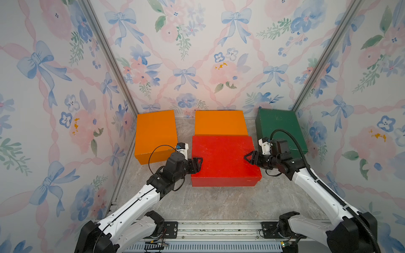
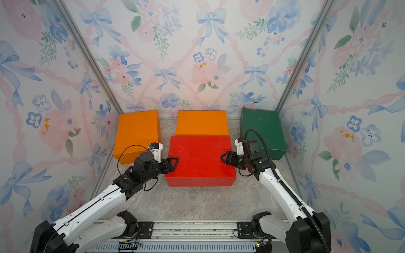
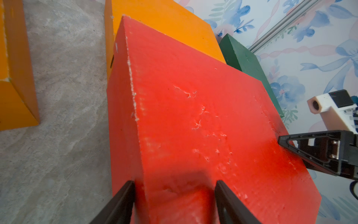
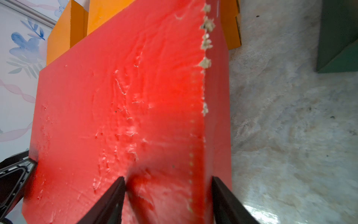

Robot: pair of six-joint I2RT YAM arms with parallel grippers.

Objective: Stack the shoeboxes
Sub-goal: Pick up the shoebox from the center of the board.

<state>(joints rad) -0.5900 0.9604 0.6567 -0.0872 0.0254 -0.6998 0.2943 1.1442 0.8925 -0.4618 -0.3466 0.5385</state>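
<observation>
In a top view the left claw [image 1: 197, 163] and right claw [image 1: 248, 157] clamp opposite short ends of the red rectangular cardboard shoebox [image 1: 223, 160] between them. An orange cardboard shoebox [image 1: 220, 122] sits just beyond both, a second orange cardboard shoebox [image 1: 155, 133] outside the left claw, and a dark green cardboard shoebox [image 1: 278, 127] outside the right. In the left wrist view the left claw's fingers [image 3: 120, 203] pinch the red shoebox's end edge; in the right wrist view the right claw's fingers [image 4: 224, 199] do likewise.

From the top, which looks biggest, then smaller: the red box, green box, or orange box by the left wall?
In a top view:
1. red shoebox, though nearest the camera.
2. left orange shoebox and green shoebox look alike, so tied.
</observation>
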